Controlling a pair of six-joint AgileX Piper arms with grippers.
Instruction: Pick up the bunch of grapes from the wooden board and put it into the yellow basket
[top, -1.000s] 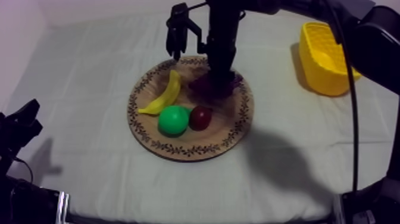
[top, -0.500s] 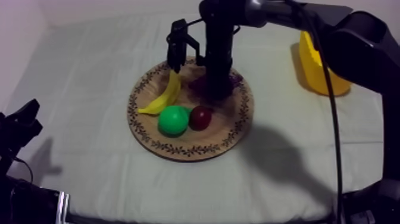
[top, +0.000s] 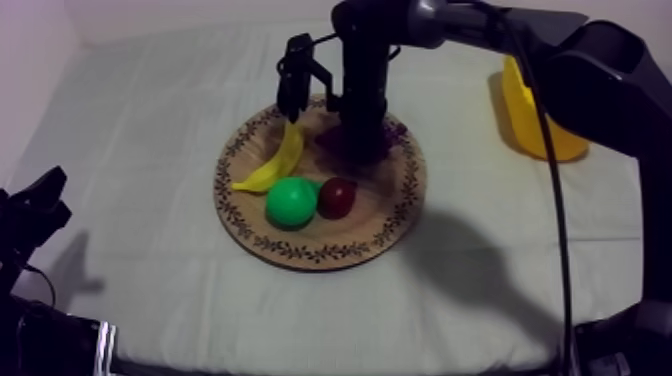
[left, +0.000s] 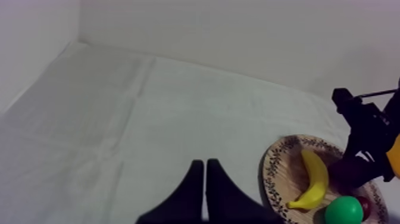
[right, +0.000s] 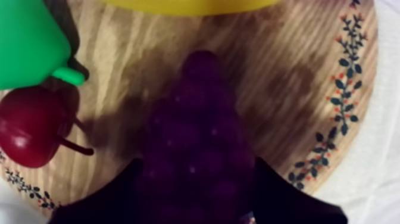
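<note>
The dark purple bunch of grapes (right: 196, 149) lies on the round wooden board (right: 297, 59), at its far side in the top view (top: 396, 132). My right gripper (top: 362, 142) stands straight down over it. In the right wrist view its two black fingers press against both sides of the bunch, so the gripper (right: 199, 196) is shut on the grapes, which still rest on the wood. The yellow basket (top: 545, 110) stands at the far right, partly hidden by my right arm. My left gripper (left: 205, 173) hangs shut and empty low at the left (top: 35, 210).
On the board (top: 370, 235) also lie a banana (top: 275, 165), a green pear (top: 291, 202) and a small red fruit (top: 337, 197), all close to the grapes. Bare cloth (top: 150, 120) stretches left of the board and in front of it.
My right arm has come down and slightly left onto the grapes over the last second and is still moving. The fruit and the left arm have not moved.
</note>
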